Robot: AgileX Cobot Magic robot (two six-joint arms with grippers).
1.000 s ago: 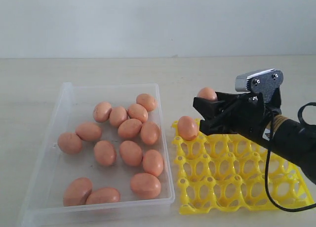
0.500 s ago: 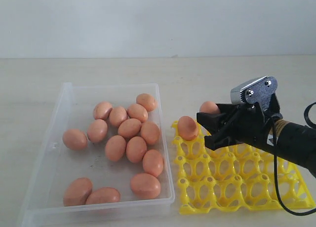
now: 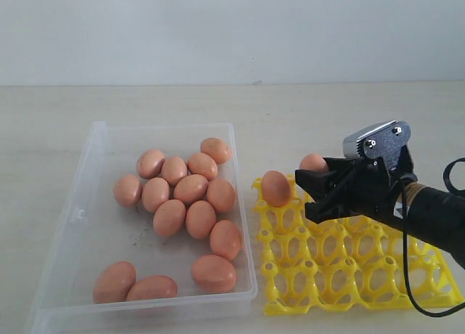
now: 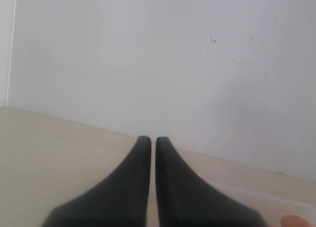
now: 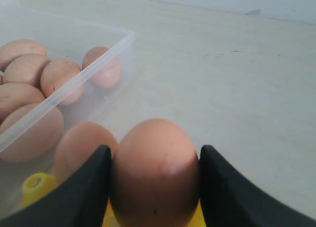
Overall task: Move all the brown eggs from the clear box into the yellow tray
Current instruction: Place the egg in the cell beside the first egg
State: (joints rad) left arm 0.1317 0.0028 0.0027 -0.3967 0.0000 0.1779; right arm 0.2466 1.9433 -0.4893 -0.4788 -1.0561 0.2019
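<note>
right gripper (image 5: 154, 155): fingers clamped on one egg (image 5: 154, 172) at the tray's (image 3: 349, 279) 12 o'clock edge | neighbour: second egg (image 3: 276, 188) seated in the tray's 10 o'clock corner cup, just beside the grip | box (image 3: 98, 141): at 9 o'clock of the tray, fourteen eggs (image 3: 190, 189) inside | left gripper (image 4: 153, 144): fingers together, nothing between

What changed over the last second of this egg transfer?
The right claw, shut on a pinkish-brown oval egg, sank toward the bright yellow plastic lattice tray. Four loose eggs in the clear plastic box rolled toward the tray side. The seated tray egg, box and tray stayed put.
</note>
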